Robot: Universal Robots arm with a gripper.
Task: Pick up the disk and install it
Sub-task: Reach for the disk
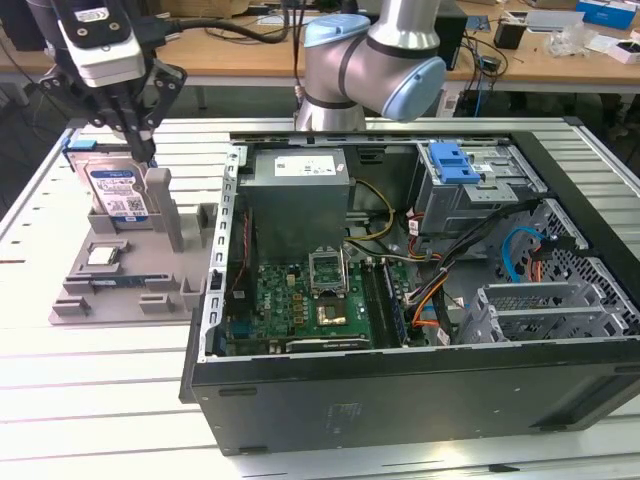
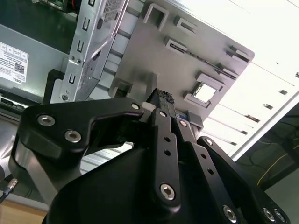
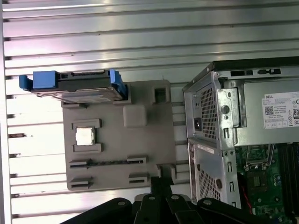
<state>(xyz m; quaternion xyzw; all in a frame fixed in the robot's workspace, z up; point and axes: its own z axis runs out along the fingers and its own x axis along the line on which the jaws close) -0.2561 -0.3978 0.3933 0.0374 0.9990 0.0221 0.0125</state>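
The disk [image 1: 113, 190] is a silver hard drive with a white-and-blue label and blue side rails. It stands on edge in a slot at the far end of the grey holder plate [image 1: 130, 290], at the exterior view's left. In the first wrist view the disk [image 3: 77, 88] shows edge-on with its blue rails sticking out. My gripper [image 1: 143, 150] hangs just above the disk's upper right corner, apart from it, fingers together and holding nothing. The black fingertips also show in both wrist views [image 2: 163, 98] [image 3: 161, 184].
A small square silver chip [image 1: 103, 255] [image 3: 85, 136] lies in a pocket of the holder plate [image 3: 117, 140]. The open computer case [image 1: 400, 380] lies beside the plate, with a green motherboard [image 1: 310, 300] and a grey drive cage carrying a blue caddy [image 1: 450, 160]. The arm's base [image 1: 370, 60] stands behind it.
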